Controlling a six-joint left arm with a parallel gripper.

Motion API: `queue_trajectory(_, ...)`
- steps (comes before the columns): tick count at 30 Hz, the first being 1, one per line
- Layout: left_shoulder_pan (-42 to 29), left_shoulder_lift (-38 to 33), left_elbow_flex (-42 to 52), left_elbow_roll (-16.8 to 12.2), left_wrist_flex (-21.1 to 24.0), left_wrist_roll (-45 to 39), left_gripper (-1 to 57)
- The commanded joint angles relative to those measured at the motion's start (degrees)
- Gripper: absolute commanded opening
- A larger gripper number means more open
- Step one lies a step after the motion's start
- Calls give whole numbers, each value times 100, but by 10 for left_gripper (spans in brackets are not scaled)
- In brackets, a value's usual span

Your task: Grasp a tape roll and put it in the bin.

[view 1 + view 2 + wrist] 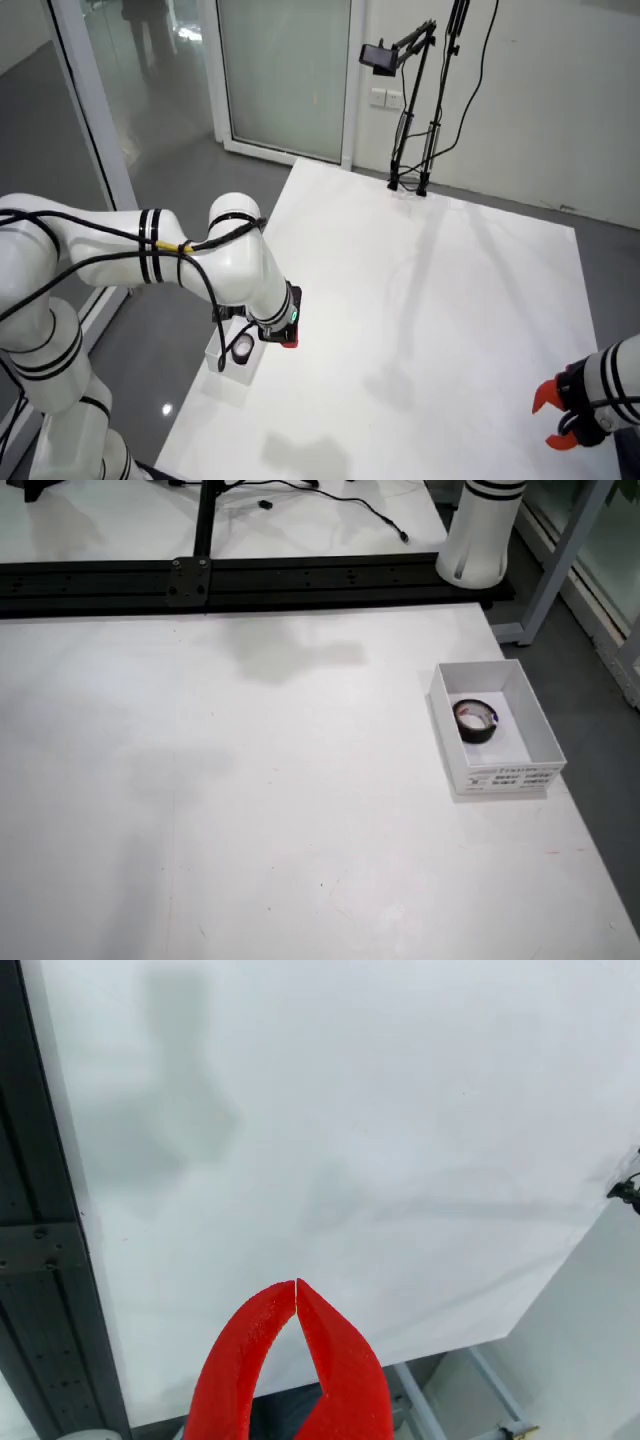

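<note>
Task status: judged complete or nearly so; the tape roll [476,720] already lies inside the bin [510,777], and no other roll shows on the desk [250,810].
Remaining work: none evident beyond the arm clearing away.
Bin: white open-topped box near the desk's right edge in the view from above, a printed label on its near wall.
Bin contents: one dark tape roll, lying flat on the floor of the bin, toward its middle.
Gripper [297,1290]: red fingertips meet at the tip in the view that rides on the gripper; closed and carrying nothing, over bare desk.
Second arm: red gripper [556,415] at the desk's far corner in the side view.
</note>
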Motion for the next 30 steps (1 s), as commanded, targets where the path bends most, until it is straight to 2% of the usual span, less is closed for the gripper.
queue_trajectory(1, 167, 0, 0, 0, 0, 1, -4)
queue_trajectory(30, -44, 0, 0, 0, 0, 1, -4)
